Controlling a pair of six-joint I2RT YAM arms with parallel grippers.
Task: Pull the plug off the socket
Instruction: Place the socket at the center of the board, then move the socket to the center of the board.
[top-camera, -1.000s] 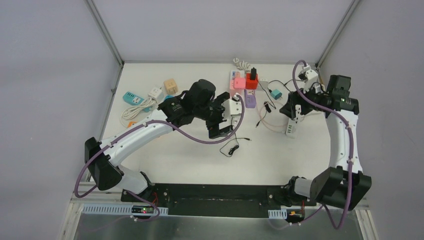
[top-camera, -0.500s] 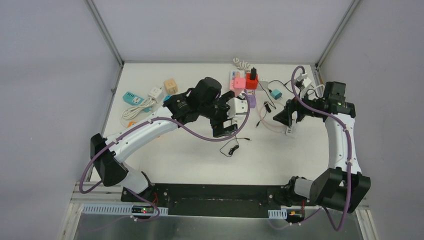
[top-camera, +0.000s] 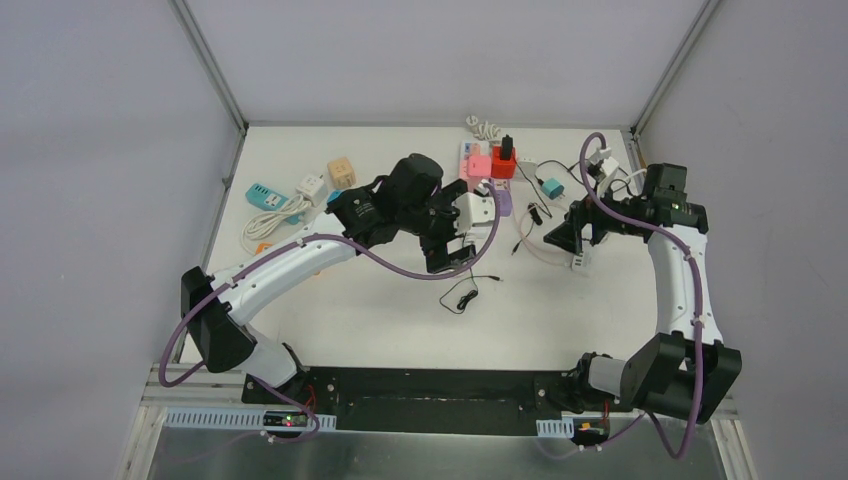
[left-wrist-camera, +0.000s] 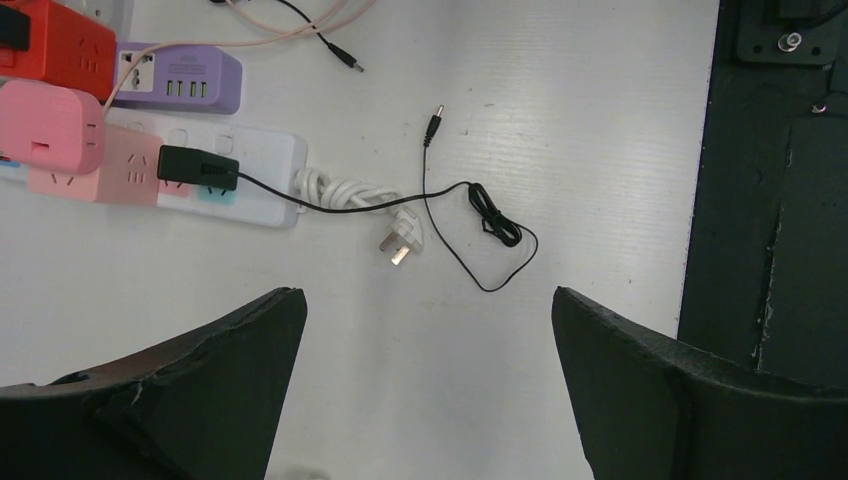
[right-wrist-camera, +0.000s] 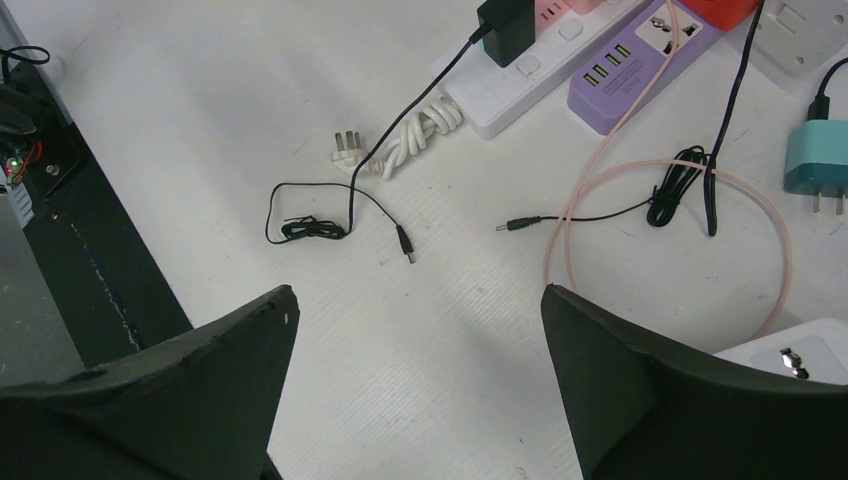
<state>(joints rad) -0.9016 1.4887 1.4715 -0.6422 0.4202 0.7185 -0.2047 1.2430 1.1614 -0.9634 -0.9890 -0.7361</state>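
My left gripper: jaws wide, nothing held, hovering over table. Barely moved since one second ago. Seated in strip: black plug, at 10 o'clock from left gripper. My right gripper: jaws wide, empty, shifted inward over same interval; plug at 1 o'clock.

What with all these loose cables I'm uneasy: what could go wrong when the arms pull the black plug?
The white power strip lies loose, so pulling the black plug may drag it along unless held down. The pink adapter sits right beside the plug; the open left gripper could knock it. The plug's thin cable could snag.
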